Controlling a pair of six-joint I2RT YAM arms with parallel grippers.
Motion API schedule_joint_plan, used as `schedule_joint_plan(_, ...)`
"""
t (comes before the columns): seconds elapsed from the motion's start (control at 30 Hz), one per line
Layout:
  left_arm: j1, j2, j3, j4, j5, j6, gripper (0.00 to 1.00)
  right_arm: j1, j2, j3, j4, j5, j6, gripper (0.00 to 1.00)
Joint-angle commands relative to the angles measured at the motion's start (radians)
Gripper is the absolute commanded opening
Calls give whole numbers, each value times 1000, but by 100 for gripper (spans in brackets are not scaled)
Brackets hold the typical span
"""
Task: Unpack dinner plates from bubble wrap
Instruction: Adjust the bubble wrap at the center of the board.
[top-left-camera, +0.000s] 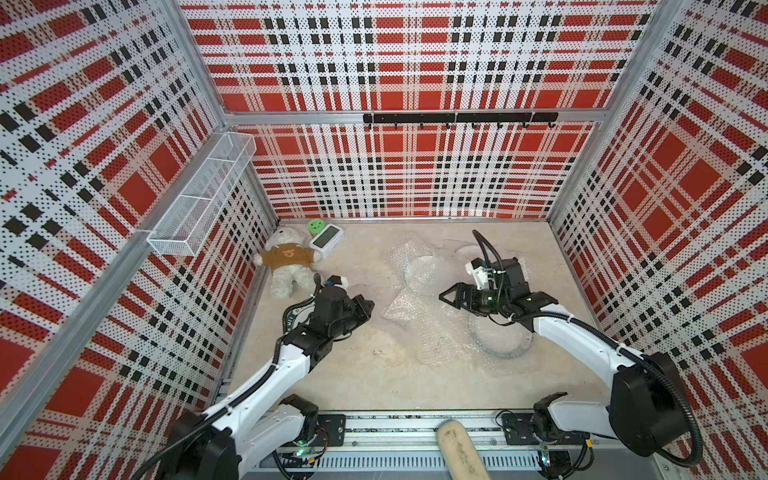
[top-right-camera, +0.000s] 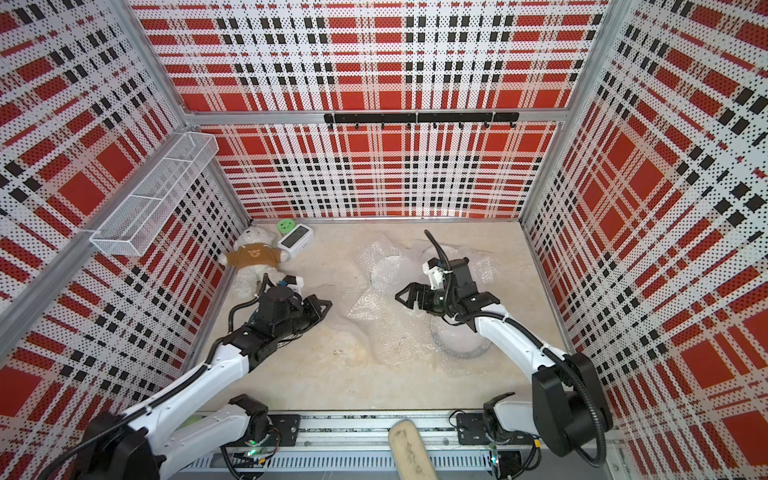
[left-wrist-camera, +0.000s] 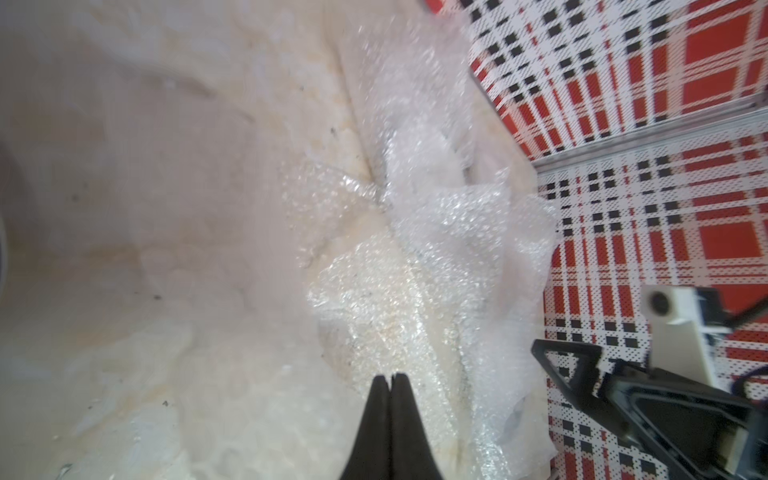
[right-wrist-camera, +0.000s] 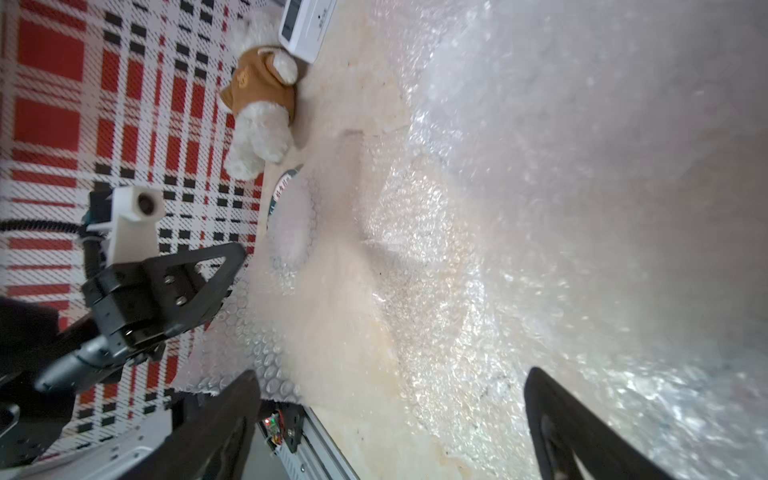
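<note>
Crumpled bubble wrap (top-left-camera: 419, 291) (top-right-camera: 382, 291) (left-wrist-camera: 436, 249) (right-wrist-camera: 540, 166) lies across the middle and right of the table. Through it a dinner plate (top-left-camera: 494, 338) (top-right-camera: 457, 338) with a dark rim band shows, partly beneath my right arm. A second plate's dark lettered rim (top-left-camera: 292, 318) (right-wrist-camera: 276, 199) peeks out under my left arm. My left gripper (top-left-camera: 368, 307) (top-right-camera: 326, 307) (left-wrist-camera: 390, 378) is shut, tips together, at the wrap's raised left edge. My right gripper (top-left-camera: 446, 297) (top-right-camera: 401, 296) (right-wrist-camera: 390, 382) is open, well above the wrap, facing the left one.
A teddy bear (top-left-camera: 289, 262), a white clock (top-left-camera: 326, 241) and a green round thing (top-left-camera: 316, 226) sit in the back left corner. A wire basket (top-left-camera: 199, 195) hangs on the left wall and a hook rail (top-left-camera: 457, 118) on the back wall. A beige padded handle (top-left-camera: 457, 449) juts in at the front edge.
</note>
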Motion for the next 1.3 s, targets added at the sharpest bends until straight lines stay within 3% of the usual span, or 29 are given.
schedule_joint_plan(0.0,27,-100,48,-225,-86,51,0,-32,-2,0,29,-21,3,100)
schedule_joint_plan(0.1,74,-144,45,-302,-70,72,0,-34,26,41,-53,17,-52,100)
schedule_joint_plan(0.27,110,-167,-25,-295,2,86,0,-35,46,29,-19,-3,-30,100)
schedule_joint_plan(0.3,110,-168,-25,-332,-5,88,14,-32,48,26,-14,-14,-24,100)
schedule_joint_plan(0.33,111,-168,-28,-367,-21,97,41,-32,49,23,-13,-19,-23,100)
schedule_joint_plan(0.4,110,-167,-57,-426,-65,92,74,-33,36,9,-13,-15,-20,100)
schedule_joint_plan(0.47,100,-159,-98,-417,-78,75,90,-28,27,-7,2,-22,-12,100)
schedule_joint_plan(0.53,60,-130,-129,-378,-101,61,100,-8,23,-15,13,-25,-2,100)
schedule_joint_plan(0.67,3,-30,-158,-293,-157,48,99,53,47,-16,30,-31,7,100)
schedule_joint_plan(0.8,19,19,-198,-195,-176,49,99,59,61,-45,82,-43,35,100)
schedule_joint_plan(1.0,32,-41,-185,-264,-283,85,99,62,72,-54,89,-52,39,100)
schedule_joint_plan(1.13,101,-66,-257,-148,-169,90,99,62,88,-48,96,-58,39,100)
schedule_joint_plan(1.27,111,-24,-263,-70,-78,109,99,62,96,-38,87,-58,33,100)
